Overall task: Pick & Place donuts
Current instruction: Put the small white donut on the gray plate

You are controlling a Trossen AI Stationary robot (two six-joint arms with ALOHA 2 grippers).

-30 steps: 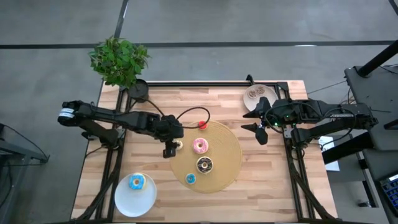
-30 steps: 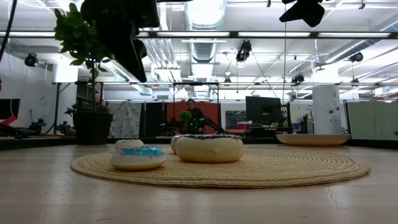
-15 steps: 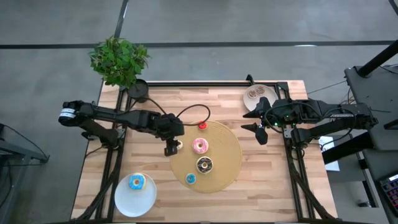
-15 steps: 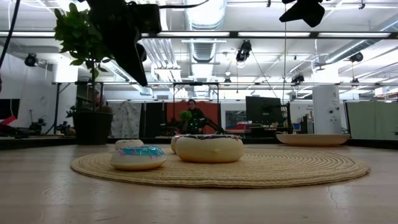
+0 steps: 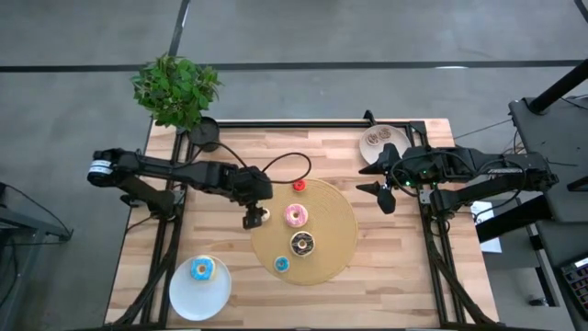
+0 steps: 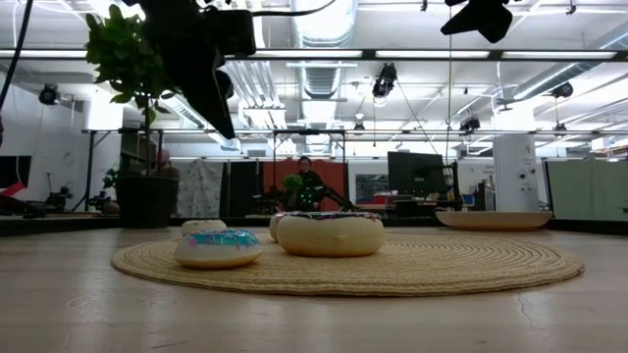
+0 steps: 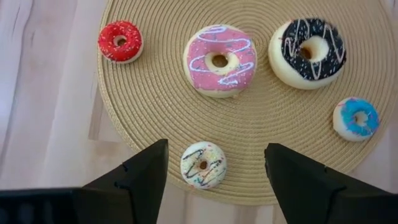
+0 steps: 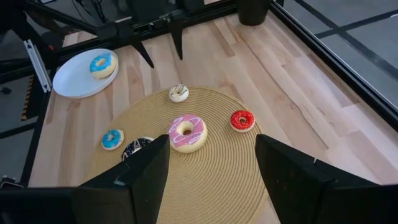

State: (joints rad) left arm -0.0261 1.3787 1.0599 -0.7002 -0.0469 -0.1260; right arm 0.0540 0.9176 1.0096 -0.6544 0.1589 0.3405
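donuts on mat [image 5: 326,234]: 5 | plated [image 5: 200,292]: 3 [image 5: 202,269]

Eight donuts [image 5: 296,216] out here, five on the one woven mat [image 5: 335,241], one on a white plate [image 5: 184,294] and two on the other, two plates total, plus one potted plant [image 5: 175,90].

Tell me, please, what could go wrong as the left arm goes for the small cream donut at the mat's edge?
The left gripper hangs open over the small cream donut, which sits on the rim of the woven mat; a finger might catch the rim and drag the mat. The donut is tiny, so it could squirt out of the closing fingers, perhaps toward the pink donut.
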